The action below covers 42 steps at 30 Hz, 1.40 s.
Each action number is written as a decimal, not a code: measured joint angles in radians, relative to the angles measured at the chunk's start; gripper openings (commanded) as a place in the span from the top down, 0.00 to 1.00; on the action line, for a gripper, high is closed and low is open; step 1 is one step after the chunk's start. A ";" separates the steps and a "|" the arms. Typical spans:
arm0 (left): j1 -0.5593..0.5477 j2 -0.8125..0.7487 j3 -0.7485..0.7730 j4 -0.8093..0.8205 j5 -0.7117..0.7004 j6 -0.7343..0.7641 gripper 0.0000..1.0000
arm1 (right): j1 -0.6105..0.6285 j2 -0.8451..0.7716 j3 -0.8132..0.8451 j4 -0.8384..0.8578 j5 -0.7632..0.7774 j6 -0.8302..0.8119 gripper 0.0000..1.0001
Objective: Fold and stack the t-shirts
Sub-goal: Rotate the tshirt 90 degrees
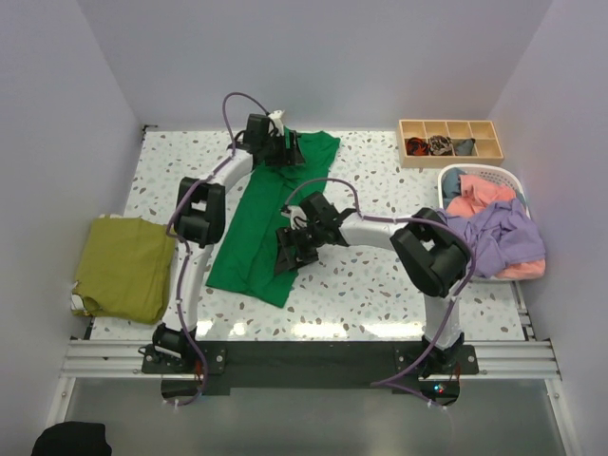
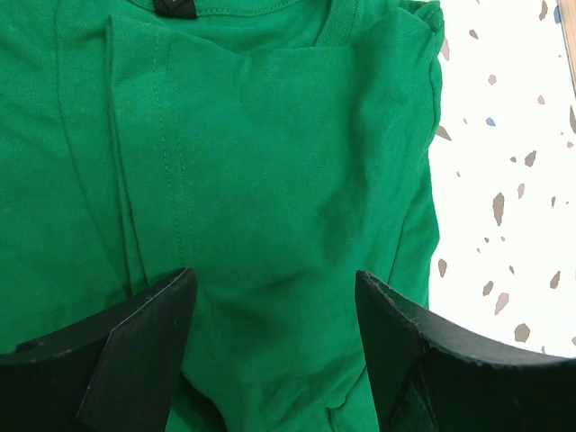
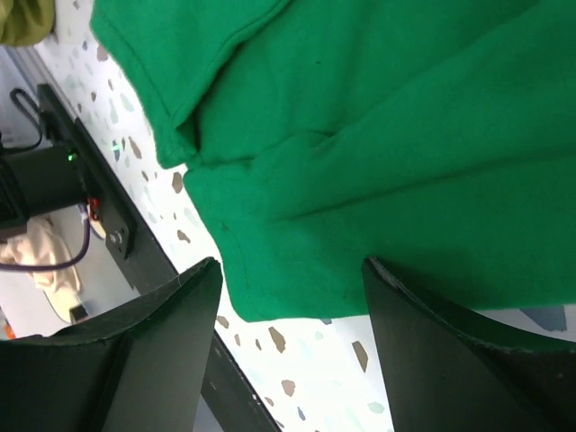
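Observation:
The bright green t-shirt (image 1: 252, 228) lies on the table folded lengthwise into a long strip. My left gripper (image 1: 285, 152) hovers open over its far collar end, the cloth (image 2: 270, 162) filling the gap between the fingers (image 2: 153, 324). My right gripper (image 1: 285, 255) stands open over the near hem corner (image 3: 270, 288), with nothing held. An olive-yellow t-shirt (image 1: 123, 266) sits folded at the table's left edge. Lavender (image 1: 499, 233), coral-pink (image 1: 480, 195) and blue (image 1: 454, 182) t-shirts are heaped in the basket.
The white slatted basket (image 1: 494, 169) stands at the right edge. A wooden compartment tray (image 1: 450, 160) with small dark fabric pieces sits at the back right. The table's metal front rail (image 3: 135, 225) runs well clear of the right gripper.

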 measured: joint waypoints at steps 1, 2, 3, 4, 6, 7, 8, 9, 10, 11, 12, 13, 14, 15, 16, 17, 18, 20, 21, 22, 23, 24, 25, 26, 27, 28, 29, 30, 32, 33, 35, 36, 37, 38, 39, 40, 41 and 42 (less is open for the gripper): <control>0.000 0.000 0.000 0.000 0.000 0.000 0.23 | 0.000 0.000 0.000 -0.005 0.013 0.006 0.31; 0.000 0.000 0.000 0.000 0.000 0.000 0.23 | 0.001 0.000 0.002 -0.009 0.024 0.011 0.31; 0.001 0.000 0.000 0.000 0.000 0.000 0.24 | 0.002 -0.001 0.002 -0.014 0.036 0.014 0.31; 0.002 0.000 -0.002 0.002 0.000 0.000 0.24 | 0.005 -0.003 0.002 -0.020 0.053 0.018 0.31; 0.003 0.000 -0.006 0.007 0.000 0.000 0.24 | 0.011 -0.018 -0.005 -0.030 0.095 0.023 0.30; 0.005 -0.002 -0.012 0.013 -0.002 0.000 0.24 | 0.016 -0.036 -0.019 -0.037 0.128 0.025 0.30; 0.006 -0.006 -0.018 0.018 -0.004 0.000 0.24 | 0.017 -0.050 -0.030 -0.048 0.156 0.027 0.29; 0.007 -0.010 -0.027 0.023 -0.008 -0.001 0.24 | 0.018 -0.069 -0.045 -0.057 0.194 0.029 0.29; 0.009 -0.017 -0.037 0.026 -0.013 -0.002 0.24 | 0.018 -0.090 -0.060 -0.071 0.232 0.030 0.28; 0.011 -0.026 -0.050 0.028 -0.020 -0.005 0.24 | 0.018 -0.109 -0.071 -0.089 0.275 0.032 0.28; 0.014 -0.035 -0.063 0.030 -0.026 -0.009 0.24 | 0.017 -0.124 -0.080 -0.107 0.315 0.033 0.28; 0.018 -0.045 -0.082 0.036 -0.031 -0.019 0.24 | 0.017 -0.136 -0.085 -0.123 0.351 0.034 0.28; 0.022 -0.058 -0.106 0.050 -0.032 -0.026 0.24 | 0.016 -0.145 -0.088 -0.137 0.382 0.034 0.29; 0.026 -0.071 -0.131 0.061 -0.035 -0.032 0.24 | 0.016 -0.150 -0.088 -0.148 0.407 0.034 0.29; 0.029 -0.083 -0.153 0.072 -0.036 -0.042 0.24 | 0.016 -0.154 -0.088 -0.156 0.426 0.032 0.29; 0.032 -0.093 -0.171 0.081 -0.037 -0.050 0.24 | 0.016 -0.158 -0.088 -0.163 0.443 0.029 0.29; 0.034 -0.100 -0.182 0.085 -0.038 -0.055 0.24 | 0.016 -0.163 -0.089 -0.171 0.460 0.023 0.29; 0.037 -0.105 -0.190 0.091 -0.035 -0.065 0.24 | 0.015 -0.179 -0.101 -0.172 0.485 0.006 0.28; 0.037 -0.105 -0.190 0.094 -0.031 -0.071 0.24 | 0.014 -0.193 -0.113 -0.174 0.498 -0.004 0.28; 0.037 -0.108 -0.195 0.106 -0.019 -0.072 0.23 | 0.011 -0.211 -0.129 -0.180 0.513 -0.014 0.28; 0.037 -0.113 -0.209 0.125 -0.005 -0.075 0.23 | 0.008 -0.233 -0.145 -0.187 0.525 -0.022 0.27; 0.037 -0.122 -0.223 0.144 0.012 -0.080 0.23 | 0.002 -0.259 -0.159 -0.196 0.534 -0.029 0.27; 0.037 -0.130 -0.232 0.159 0.032 -0.084 0.23 | -0.005 -0.291 -0.171 -0.208 0.543 -0.036 0.26; 0.036 -0.138 -0.236 0.177 0.053 -0.091 0.23 | -0.014 -0.328 -0.176 -0.219 0.550 -0.040 0.26; 0.036 -0.149 -0.237 0.194 0.072 -0.098 0.23 | -0.027 -0.366 -0.177 -0.226 0.557 -0.045 0.26; 0.036 -0.164 -0.237 0.212 0.090 -0.105 0.22 | -0.042 -0.407 -0.177 -0.225 0.566 -0.049 0.26; 0.035 -0.185 -0.238 0.227 0.105 -0.109 0.22 | -0.063 -0.451 -0.175 -0.224 0.575 -0.053 0.26; 0.035 -0.211 -0.239 0.245 0.116 -0.116 0.22 | -0.082 -0.482 -0.175 -0.224 0.581 -0.053 0.26; 0.035 -0.274 -0.256 0.282 0.126 -0.124 0.22 | -0.140 -0.541 -0.172 -0.225 0.603 -0.056 0.26; 0.035 -0.318 -0.278 0.301 0.127 -0.128 0.22 | -0.167 -0.555 -0.168 -0.226 0.612 -0.056 0.26; 0.035 -0.410 -0.333 0.334 0.130 -0.133 0.22 | -0.211 -0.564 -0.166 -0.229 0.630 -0.059 0.26; 0.035 -0.451 -0.361 0.359 0.131 -0.134 0.23 | -0.230 -0.563 -0.166 -0.234 0.644 -0.062 0.26; 0.035 -0.485 -0.385 0.378 0.132 -0.133 0.23 | -0.243 -0.562 -0.166 -0.240 0.649 -0.064 0.26; 0.035 -0.505 -0.398 0.394 0.136 -0.133 0.25 | -0.249 -0.561 -0.166 -0.248 0.651 -0.066 0.26; 0.035 -0.512 -0.403 0.407 0.137 -0.133 0.25 | -0.249 -0.560 -0.166 -0.253 0.650 -0.068 0.26; 0.035 -0.510 -0.406 0.422 0.139 -0.133 0.26 | -0.248 -0.558 -0.166 -0.255 0.647 -0.070 0.26; 0.035 -0.501 -0.410 0.431 0.140 -0.133 0.26 | -0.245 -0.556 -0.166 -0.256 0.645 -0.071 0.26; 0.035 -0.487 -0.418 0.435 0.140 -0.132 0.27 | -0.244 -0.552 -0.166 -0.258 0.645 -0.071 0.26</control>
